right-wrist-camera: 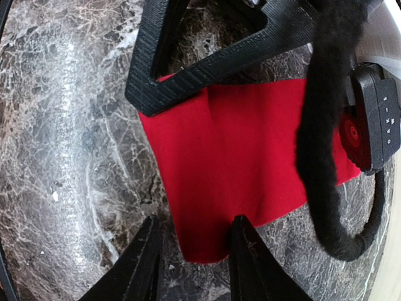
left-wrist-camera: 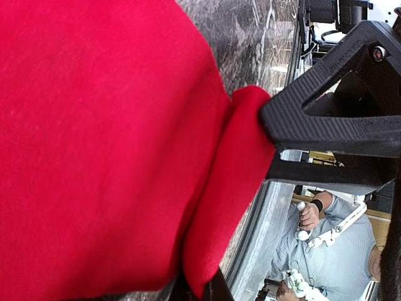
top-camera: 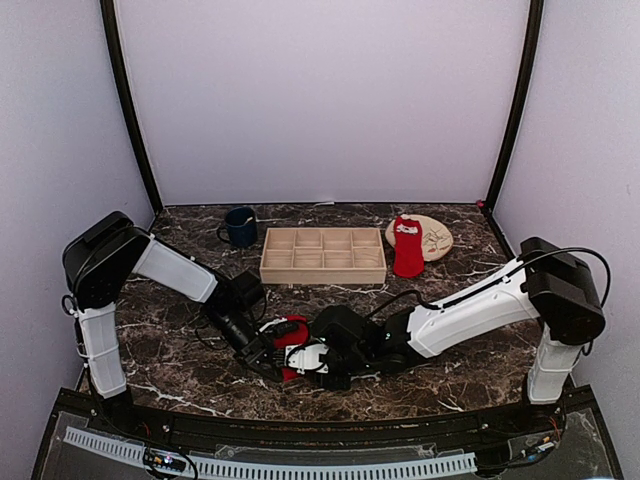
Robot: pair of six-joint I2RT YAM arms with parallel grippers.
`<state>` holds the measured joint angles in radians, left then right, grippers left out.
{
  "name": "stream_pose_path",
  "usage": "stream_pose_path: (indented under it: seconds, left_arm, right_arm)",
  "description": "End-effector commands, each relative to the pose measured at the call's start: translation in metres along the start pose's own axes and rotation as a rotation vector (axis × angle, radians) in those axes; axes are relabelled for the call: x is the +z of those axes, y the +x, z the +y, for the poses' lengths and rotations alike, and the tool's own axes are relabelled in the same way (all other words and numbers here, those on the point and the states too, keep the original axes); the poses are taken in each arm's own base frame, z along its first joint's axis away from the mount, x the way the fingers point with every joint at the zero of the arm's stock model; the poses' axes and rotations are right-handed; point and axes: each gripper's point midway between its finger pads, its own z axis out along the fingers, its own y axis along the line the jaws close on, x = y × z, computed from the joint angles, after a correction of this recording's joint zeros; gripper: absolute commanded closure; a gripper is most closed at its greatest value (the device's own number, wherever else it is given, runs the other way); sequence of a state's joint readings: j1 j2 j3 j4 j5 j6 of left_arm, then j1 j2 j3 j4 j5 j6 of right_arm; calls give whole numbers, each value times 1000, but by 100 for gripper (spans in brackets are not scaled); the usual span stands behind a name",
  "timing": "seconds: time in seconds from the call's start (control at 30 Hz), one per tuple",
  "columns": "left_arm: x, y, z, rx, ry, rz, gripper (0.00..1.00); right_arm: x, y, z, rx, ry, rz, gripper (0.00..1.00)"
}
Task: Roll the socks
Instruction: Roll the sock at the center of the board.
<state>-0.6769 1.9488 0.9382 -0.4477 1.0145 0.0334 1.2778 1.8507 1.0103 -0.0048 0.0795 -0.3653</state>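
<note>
left gripper [top-camera: 268,348]: low at the near middle of the dark marbled table [top-camera: 180,375], jaws together, clamped on the bright red soft fabric sock [top-camera: 291,336]. wrist view shows only a narrow fold of the cloth caught at the black fingertip [left-wrist-camera: 301,128]. risk: so shallow a bite could slip free if the cloth is tugged, and any roll would fall open.

right gripper [top-camera: 306,358]: just beside the left one, jaws apart, straddling the sock's free edge, which is folded up off the table. risk: closing here may catch one layer only, or scrape the table and miss. the two grippers are crowded together, so a swing by either could knock the other.

far right: second red sock with white print [top-camera: 407,246], lying flat, one end on the round tan plate [top-camera: 438,238], not yet rolled.
</note>
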Motion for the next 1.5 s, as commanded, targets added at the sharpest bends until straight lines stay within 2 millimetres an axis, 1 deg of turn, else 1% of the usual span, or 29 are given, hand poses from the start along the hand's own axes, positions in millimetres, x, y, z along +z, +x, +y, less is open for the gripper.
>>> stream_pose_path:
  seconds: [0.0,0.13,0.33,0.47,0.5,0.53,0.67,0.8,0.83,0.87,0.93,1.03,1.2,1.47]
  left_arm:
    - [0,6,3,-13,0,24,100]
    - [0,6,1,-7,7,26,100]
    - [0,6,2,-3,15,25,100]
    - [-2,4,7,-15,-16,19,100]
    - [-3,3,8,-17,-26,17,96]
    - [-5,2,8,-16,-38,11,90]
    - [-17,-9,13,-19,-123,-43,74]
    - [-32,-18,20,-38,-217,-98,64]
    - [-35,-20,21,-44,-240,-112,64]
    - [-39,-22,22,-49,-260,-126,63]
    - [-46,-25,28,-66,-324,-149,61]
    - [-54,-27,32,-80,-384,-174,61]
    - [-69,-34,28,-59,-448,-240,60]
    - [-90,-44,21,2,-522,-375,60]
  right_arm:
    - [5,-13,-2,-33,20,-31,67]
    - [11,-8,-2,-37,16,-22,70]
    - [18,-4,-3,-35,-11,-23,77]
    - [19,-4,-4,-19,-52,-28,83]
    - [19,-6,-4,-13,-66,-31,84]
    - [19,-6,-4,-4,-84,-29,85]
    - [19,-1,4,35,-177,8,90]
    - [19,5,10,78,-237,33,92]
    - [19,8,11,90,-252,41,93]
    - [17,-2,6,97,-252,22,94]
    - [16,-2,6,120,-271,27,94]
    - [14,-1,4,164,-295,40,95]
    - [12,-4,-7,273,-333,62,95]
    - [9,-8,-12,416,-408,68,95]
